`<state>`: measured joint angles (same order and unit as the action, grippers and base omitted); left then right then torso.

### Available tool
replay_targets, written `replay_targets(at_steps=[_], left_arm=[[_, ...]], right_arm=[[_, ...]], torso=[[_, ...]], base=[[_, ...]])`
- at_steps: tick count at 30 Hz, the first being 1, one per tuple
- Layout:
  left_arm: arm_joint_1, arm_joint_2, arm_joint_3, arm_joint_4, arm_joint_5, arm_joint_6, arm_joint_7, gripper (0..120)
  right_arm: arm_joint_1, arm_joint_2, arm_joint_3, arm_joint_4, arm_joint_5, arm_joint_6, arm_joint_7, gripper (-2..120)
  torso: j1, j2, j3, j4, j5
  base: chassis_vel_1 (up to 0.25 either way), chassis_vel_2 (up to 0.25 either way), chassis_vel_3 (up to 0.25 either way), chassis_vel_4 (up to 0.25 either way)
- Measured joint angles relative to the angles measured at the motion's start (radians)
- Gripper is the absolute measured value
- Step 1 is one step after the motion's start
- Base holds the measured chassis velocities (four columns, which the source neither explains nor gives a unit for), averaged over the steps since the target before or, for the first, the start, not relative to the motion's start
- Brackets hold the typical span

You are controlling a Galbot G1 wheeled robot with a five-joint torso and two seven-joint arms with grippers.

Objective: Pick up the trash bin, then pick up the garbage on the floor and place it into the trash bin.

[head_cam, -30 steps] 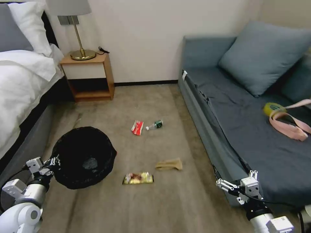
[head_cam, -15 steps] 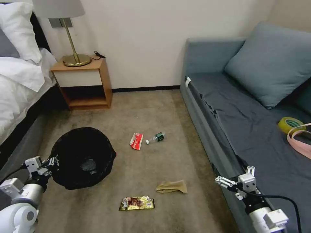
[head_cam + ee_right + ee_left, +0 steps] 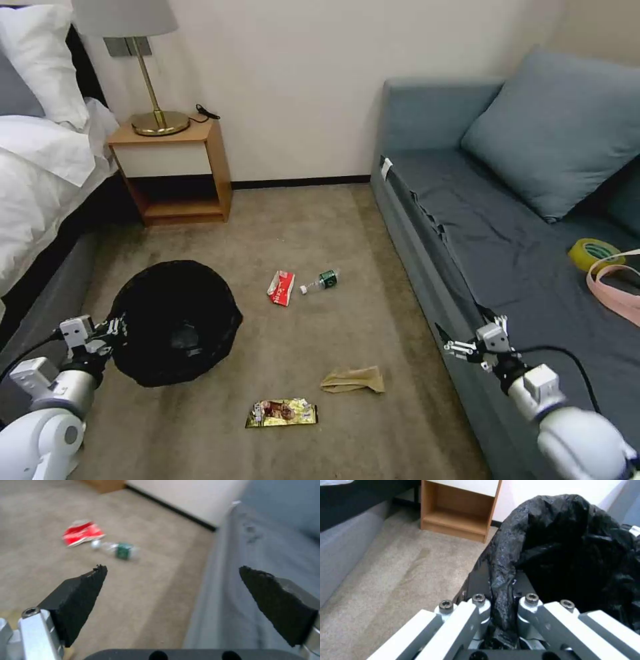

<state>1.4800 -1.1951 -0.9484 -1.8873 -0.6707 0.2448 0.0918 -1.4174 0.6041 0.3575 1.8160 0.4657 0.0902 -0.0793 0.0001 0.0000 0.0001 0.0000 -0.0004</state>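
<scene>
The trash bin (image 3: 177,323), lined with a crinkly black bag, hangs tilted just over the carpet at the left. My left gripper (image 3: 113,330) is shut on its near rim, and the bag's rim (image 3: 501,600) is pinched between its fingers. The garbage lies on the carpet: a red-and-white packet (image 3: 282,287) (image 3: 81,532), a small clear bottle (image 3: 320,281) (image 3: 116,550), a crumpled brown paper bag (image 3: 353,379) and a gold-brown wrapper (image 3: 281,413). My right gripper (image 3: 448,341) (image 3: 173,580) is open in the air beside the sofa's front edge, right of the paper bag.
A bed (image 3: 40,200) runs along the left. A wooden nightstand (image 3: 173,170) with a lamp (image 3: 157,100) stands at the far wall. A blue-grey sofa (image 3: 533,253) fills the right side, carrying a yellow tape roll (image 3: 593,253) and a pink strap (image 3: 617,293).
The whole view shifted as the camera moved. My right gripper has sunk and moved forward along the sofa's edge. My left gripper still holds the bin's rim.
</scene>
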Motion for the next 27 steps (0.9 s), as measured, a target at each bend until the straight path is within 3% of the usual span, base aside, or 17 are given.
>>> replay_targets(at_steps=[4, 6, 7, 10, 11, 14, 15, 16, 17, 19, 21, 27], left_arm=[[-0.004, 0.002, -0.012, -0.002, -0.001, 0.004, 0.002, 4], [-0.01, 0.007, -0.018, -0.006, -0.003, 0.006, 0.008, 4], [-0.01, 0.007, -0.018, -0.006, -0.003, 0.006, 0.008, 4], [-0.018, 0.017, -0.017, -0.007, -0.003, 0.008, 0.014, 4], [-0.018, 0.017, -0.017, -0.007, -0.003, 0.008, 0.014, 4], [-0.027, 0.021, -0.007, -0.009, -0.001, 0.009, 0.021, 4], [-0.031, 0.021, -0.003, -0.009, 0.001, 0.01, 0.023, 4], [-0.031, 0.021, -0.003, -0.009, 0.001, 0.01, 0.023, 4], [-0.036, 0.021, 0.001, -0.009, 0.003, 0.01, 0.024, 4], [-0.049, 0.018, 0.009, -0.006, 0.009, 0.01, 0.026, 4], [-0.058, 0.013, 0.015, -0.001, 0.01, 0.011, 0.028, 4], [-0.066, 0.008, 0.023, 0.014, 0.014, 0.01, 0.035, 4]], right_arm=[[0.134, -0.06, -0.149, -0.047, 0.054, -0.014, -0.033, 100], [0.359, -0.083, -0.386, -0.114, 0.13, -0.045, -0.089, 100], [0.359, -0.083, -0.386, -0.114, 0.13, -0.045, -0.089, 100], [0.626, -0.066, -0.67, -0.201, 0.211, -0.088, -0.191, 100], [0.626, -0.066, -0.67, -0.201, 0.211, -0.088, -0.191, 100], [0.861, -0.021, -0.912, -0.282, 0.31, -0.128, -0.293, 100], [0.919, 0.002, -0.985, -0.314, 0.341, -0.139, -0.336, 100], [0.919, 0.002, -0.985, -0.314, 0.341, -0.139, -0.336, 100], [0.974, 0.026, -1.046, -0.345, 0.37, -0.153, -0.384, 100], [1.11, 0.082, -1.175, -0.41, 0.428, -0.195, -0.51, 100], [1.213, 0.131, -1.288, -0.46, 0.479, -0.229, -0.574, 100], [1.305, 0.229, -1.42, -0.596, 0.544, -0.276, -0.676, 100]], torso=[[0.0, 0.0, 0.0, -0.0002, 0.0006], [0.0, 0.0, 0.0, 0.0, 0.0003], [0.0, 0.0, 0.0, 0.0, 0.0003], [0.0, 0.0, 0.0, -0.0003, 0.0011], [0.0, 0.0, 0.0, -0.0003, 0.0011], [0.0, 0.0, 0.0, 0.0003, -0.0008], [0.0, 0.0, 0.0, 0.0002, 0.0004], [0.0, 0.0, 0.0, 0.0002, 0.0004], [0.0, 0.0, 0.0, 0.0, 0.0014], [0.0, 0.0, 0.0, -0.0002, 0.0], [0.0, 0.0, 0.0, 0.0003, -0.0004], [0.0, 0.0, 0.0, 0.0002, 0.0001]], base=[[0.0, 0.0, 0.0, 0.0], [0.0, 0.0, 0.0, 0.0], [0.0, 0.0, 0.0, 0.0], [0.0, 0.0, 0.0, 0.0], [0.0, 0.0, 0.0, 0.0], [0.0, 0.0, 0.0, 0.0], [0.0, 0.0, 0.0, 0.0], [0.0, 0.0, 0.0, 0.0], [0.0, 0.0, 0.0, 0.0], [0.0, 0.0, 0.0, 0.0], [0.0, 0.0, 0.0, 0.0], [0.0, 0.0, 0.0, 0.0]])
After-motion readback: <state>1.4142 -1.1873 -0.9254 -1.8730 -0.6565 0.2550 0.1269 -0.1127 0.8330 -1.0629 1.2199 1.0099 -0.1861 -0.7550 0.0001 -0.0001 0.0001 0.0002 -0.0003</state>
